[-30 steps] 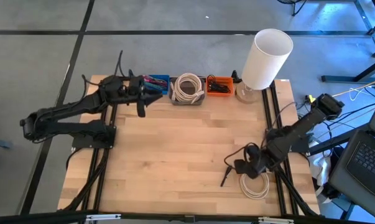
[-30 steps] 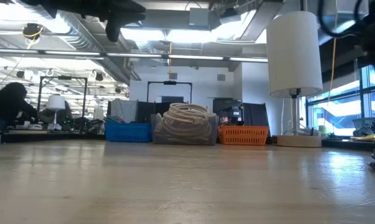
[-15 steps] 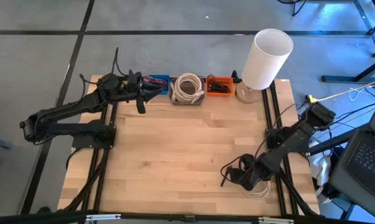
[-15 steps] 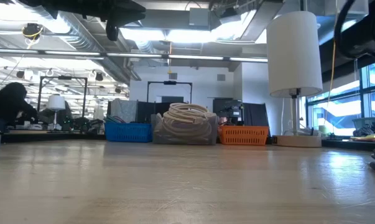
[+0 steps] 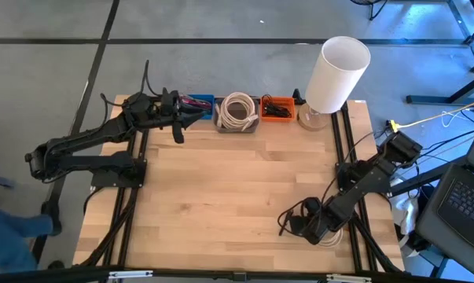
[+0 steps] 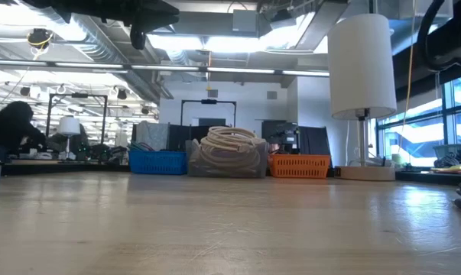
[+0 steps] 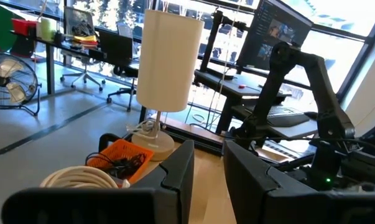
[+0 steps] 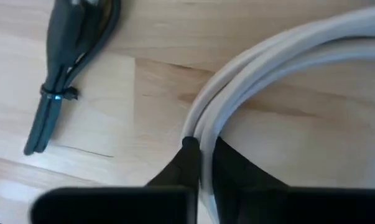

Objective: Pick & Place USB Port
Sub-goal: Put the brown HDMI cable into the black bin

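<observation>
Two arms showed in the high view, and only the right one had moved: over the last second we saw its end effector (image 5: 314, 228) swing from beside the white cable coil (image 5: 328, 236) down onto it at the near right corner of the bench (image 5: 221, 196), with the bundled black cable (image 5: 288, 216) just beside it. The left end effector (image 5: 191, 116) hung unchanged at the far edge, next to the blue bin (image 5: 197, 103), the bin of coiled cable (image 5: 237, 112) and the orange bin (image 5: 277, 108).

In the low view the right arm had shifted at the top right; the three bins and the lamp (image 6: 361, 69) stood along the far edge.

In the left wrist view, the fingers (image 7: 178, 174) stood slightly apart with nothing between them, pointing toward the lamp.

In the right wrist view, the dark fingers (image 8: 187, 165) had closed in around strands of the white coil, pinching them, while the black bundle lay apart on the wood. We judged this meant a grasp of the white USB cable was under way, with lift and placement yet to come.
</observation>
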Robot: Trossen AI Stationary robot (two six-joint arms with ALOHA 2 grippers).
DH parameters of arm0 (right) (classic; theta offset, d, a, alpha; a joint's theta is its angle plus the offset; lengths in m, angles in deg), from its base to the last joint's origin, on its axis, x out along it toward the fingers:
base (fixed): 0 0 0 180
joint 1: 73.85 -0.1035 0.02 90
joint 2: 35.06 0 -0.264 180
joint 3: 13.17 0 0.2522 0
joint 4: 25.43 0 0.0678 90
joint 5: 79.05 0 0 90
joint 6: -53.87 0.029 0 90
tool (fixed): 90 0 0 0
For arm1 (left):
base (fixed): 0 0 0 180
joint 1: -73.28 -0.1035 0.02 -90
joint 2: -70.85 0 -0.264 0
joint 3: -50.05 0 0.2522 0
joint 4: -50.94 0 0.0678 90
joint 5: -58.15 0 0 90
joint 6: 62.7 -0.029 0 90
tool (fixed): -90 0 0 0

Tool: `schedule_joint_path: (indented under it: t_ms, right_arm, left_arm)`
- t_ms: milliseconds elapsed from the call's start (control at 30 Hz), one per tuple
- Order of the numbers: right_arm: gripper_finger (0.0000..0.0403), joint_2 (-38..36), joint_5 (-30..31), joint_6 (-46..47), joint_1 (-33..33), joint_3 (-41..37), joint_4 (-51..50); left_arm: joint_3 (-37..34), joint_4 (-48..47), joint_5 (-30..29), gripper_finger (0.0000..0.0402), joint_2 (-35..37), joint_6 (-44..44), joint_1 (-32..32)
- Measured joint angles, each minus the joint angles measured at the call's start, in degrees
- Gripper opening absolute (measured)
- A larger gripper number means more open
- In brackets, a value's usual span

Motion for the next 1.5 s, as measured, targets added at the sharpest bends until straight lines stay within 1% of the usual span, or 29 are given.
schedule_joint_path:
  t_ms: [33,167,300,433,533,633,733,867,933,1033,1100,1200,1267,1367,1500]
  right_arm:
    - [0.0016,-0.24,0.29,-0.21,-0.01,0.01,-0.24]
    - [0.0016,-0.87,2.54,-0.4,0.14,1.65,-4.27]
    - [0.0016,-1.64,5.3,-1.81,0.57,6.68,-10.97]
    - [0.0016,-2.73,6.38,-7.32,2.9,12.71,-22.4]
    - [0.0016,-4.41,9.65,-12.08,5.7,17.27,-29.87]
    - [0.0016,-5.88,14.37,-18.33,9.73,20.74,-35.5]
    - [0.0016,-8.01,19.11,-27.4,14.86,23.39,-37.22]
    - [0.0016,-10.59,23.59,-43.22,23.93,24.9,-34.13]
    - [0.0016,-11.68,24.0,-52.89,29.61,24.98,-30.4]
    - [0.0015,-12.25,21.57,-68.17,38.18,24.98,-20.6]
    - [0.0015,-12.29,17.5,-77.79,43.78,24.98,-12.72]
    - [0.0015,-11.55,11.09,-87.76,51.18,25.03,-3.24]
    - [0.0015,-10.78,7.62,-91.04,55.56,25.03,0.1]
    - [0.0015,-9.06,1.47,-93.39,61.17,25.03,4.95]
    - [0.0015,-5.6,-6.01,-95.16,65.05,25.33,12.73]
  left_arm:
    - [0.0,0.02,-0.01,0.0079,0.0,-0.02,0.0]
    - [0.0,0.0,-0.01,0.0077,0.0,-0.02,0.0]
    - [0.0,0.0,-0.03,0.0074,0.0,-0.02,0.0]
    - [0.0,0.0,-0.04,0.0074,-0.01,-0.02,0.0]
    - [0.0,-0.01,-0.94,0.0072,-0.01,-0.03,0.0]
    - [0.0,-0.06,-2.38,0.007,-0.02,-0.02,0.0]
    - [0.0,-0.09,-2.75,0.007,-0.02,-0.02,0.0]
    - [0.0,-0.11,-2.77,0.007,-0.02,-0.02,0.04]
    - [0.0,-0.04,-2.79,0.007,0.0,-0.02,0.02]
    - [0.0,-0.03,-2.79,0.007,-0.01,-0.02,0.04]
    - [0.0,-0.05,-2.8,0.0071,-0.02,0.0,0.04]
    - [0.0,-0.03,-2.81,0.0069,-0.01,0.02,0.04]
    - [0.0,0.07,-2.84,0.0066,-0.01,0.01,0.04]
    - [0.0,0.68,-2.93,0.0064,-0.02,0.02,0.04]
    - [0.0,1.42,-3.7,0.0061,0.0,0.02,0.04]
